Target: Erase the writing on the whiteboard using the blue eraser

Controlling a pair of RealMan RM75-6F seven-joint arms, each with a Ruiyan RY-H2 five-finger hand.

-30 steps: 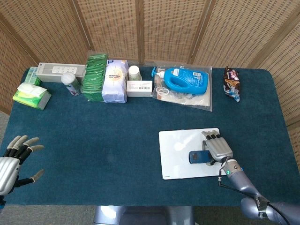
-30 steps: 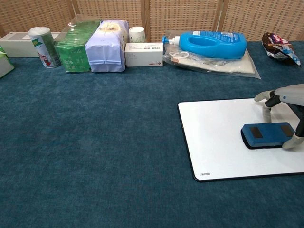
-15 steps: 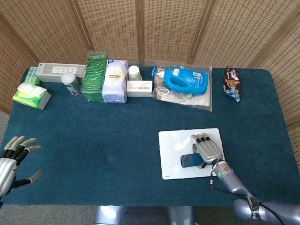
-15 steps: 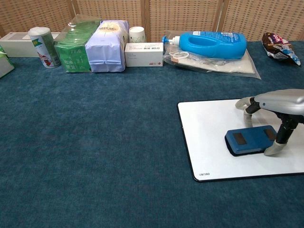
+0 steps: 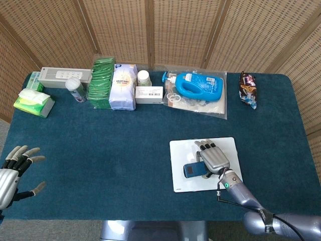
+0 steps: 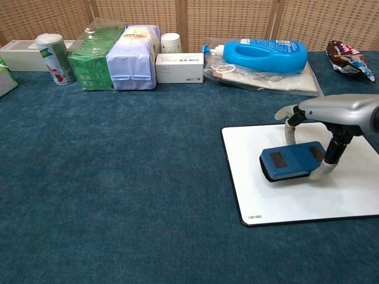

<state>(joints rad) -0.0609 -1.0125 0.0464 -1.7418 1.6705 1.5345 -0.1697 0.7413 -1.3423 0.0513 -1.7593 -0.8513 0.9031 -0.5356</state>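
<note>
The blue-carpeted table (image 5: pixel 125 145) spreads out under both my hands, and the whiteboard (image 6: pixel 355 189) lies flat on it directly beneath my right hand (image 5: pixel 213 158), its white face showing no writing that I can make out. Well beyond that hand, along the far edge of the table, a blue detergent bottle (image 5: pixel 199 84) lies on its side on a clear plastic bag (image 5: pixel 200 106); further off to the left stand a pale purple bag (image 5: pixel 123 88) and a stack of green tea packets (image 5: pixel 101 83), touching each other, with a long white power strip (image 5: pixel 65 76) beyond them. Past my left hand (image 5: pixel 12 173), near the far left corner, rests a green pack of tissues (image 5: pixel 34 102). My right hand grasps the blue eraser (image 6: pixel 290 161), fingers (image 6: pixel 290 123) curved over its far side and thumb against its near end, and the eraser sits on the left half of the whiteboard, sticking out to the left of my palm; in the chest view it looks tilted, its left end lower. My left hand hovers released at the near left edge of the table, fingers spread apart, holding nothing. Smaller things sit far ahead of my right hand: a white box (image 5: pixel 149 94), a dark snack packet (image 5: pixel 248 89) off to the right, a small can (image 5: pixel 75 89) and a paper cup (image 5: pixel 144 77).
</note>
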